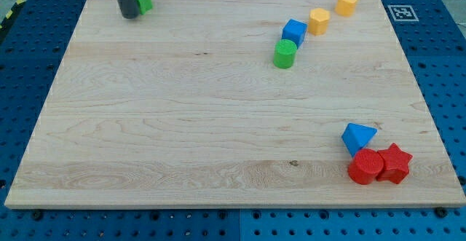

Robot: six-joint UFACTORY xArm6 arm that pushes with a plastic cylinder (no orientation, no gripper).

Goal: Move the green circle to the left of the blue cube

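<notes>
The green circle point(285, 53), a short green cylinder, stands just below and slightly left of the blue cube point(294, 32), touching or nearly touching it, in the upper right part of the board. My tip point(129, 14) is at the board's top left, far from both. It stands against the left side of a green block point(143, 0) whose shape is partly hidden behind the rod.
An orange hexagon block point(318, 21) and an orange heart-like block point(347, 4) run up and right from the blue cube. At the lower right sit a blue triangle point(357, 137), a red cylinder point(365, 167) and a red star point(395, 162). The wooden board point(182, 124) lies on a blue pegboard.
</notes>
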